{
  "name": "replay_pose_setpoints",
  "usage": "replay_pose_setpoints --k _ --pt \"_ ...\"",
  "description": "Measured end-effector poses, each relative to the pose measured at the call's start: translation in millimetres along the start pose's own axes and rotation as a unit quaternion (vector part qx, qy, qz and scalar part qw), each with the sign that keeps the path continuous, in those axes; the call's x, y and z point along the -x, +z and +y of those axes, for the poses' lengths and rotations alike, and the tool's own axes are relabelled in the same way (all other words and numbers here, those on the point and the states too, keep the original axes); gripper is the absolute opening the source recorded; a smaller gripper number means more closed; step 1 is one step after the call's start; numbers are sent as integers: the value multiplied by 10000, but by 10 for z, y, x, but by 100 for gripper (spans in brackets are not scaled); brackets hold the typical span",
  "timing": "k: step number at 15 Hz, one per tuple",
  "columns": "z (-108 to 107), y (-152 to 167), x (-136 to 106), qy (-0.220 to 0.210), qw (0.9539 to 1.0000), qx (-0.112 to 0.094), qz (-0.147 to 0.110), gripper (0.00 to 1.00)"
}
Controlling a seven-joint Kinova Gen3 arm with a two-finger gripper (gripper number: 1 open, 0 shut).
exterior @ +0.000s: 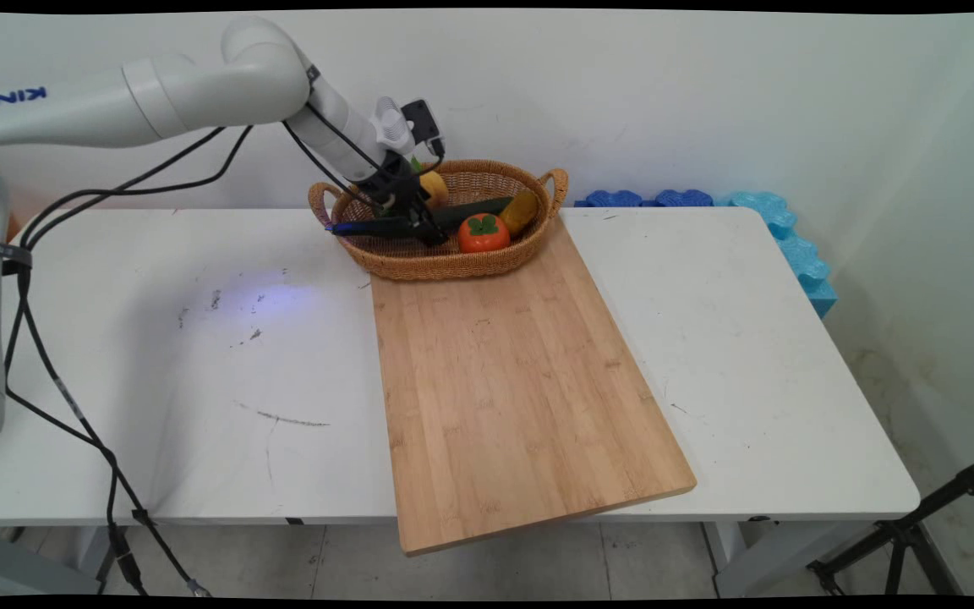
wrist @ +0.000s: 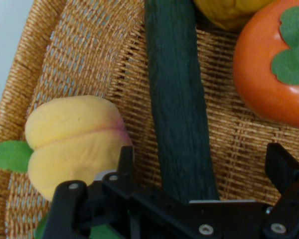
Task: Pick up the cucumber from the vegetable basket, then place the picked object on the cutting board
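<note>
The black end effector (wrist: 199,172), fingers spread wide, reaches down into a woven wicker basket (exterior: 440,258) that stands at the far edge of the white surface (exterior: 199,381), near the middle of that edge. In the hand view a long dark green cucumber (wrist: 178,109) runs up between the two fingers, one finger (wrist: 125,162) on its left and the other at its right, neither seen pressing on it. Just beside the left finger, touching or nearly touching it, lies a yellow peach (wrist: 72,142) with a pink blush and a green leaf, resting against the basket's inner wall. On the other side of the cucumber, close to the right finger, sits an orange persimmon (wrist: 274,74) with a green leafy cap, and at the cucumber's far end a yellow fruit (wrist: 229,12) shows only in part. From above the near side, the cucumber lies lengthwise across the basket's middle, the persimmon toward the near rim and the yellow fruit toward the right handle. The basket's near rim rests on the far end of a large bamboo cutting board (exterior: 512,381), which stretches across the surface to its near edge and overhangs it. Blue foam blocks (exterior: 711,203) line the far right corner, against the wall.
</note>
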Motion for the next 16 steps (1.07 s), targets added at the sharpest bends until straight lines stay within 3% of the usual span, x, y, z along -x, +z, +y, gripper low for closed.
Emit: replay_pose_setpoints --k 5,6,16 --pt "29 102 -39 89 9999 -49 -51 100" --pt "33 118 -44 107 9999 -61 -61 0" --pt "91 85 -96 184 9997 -175 -53 0"
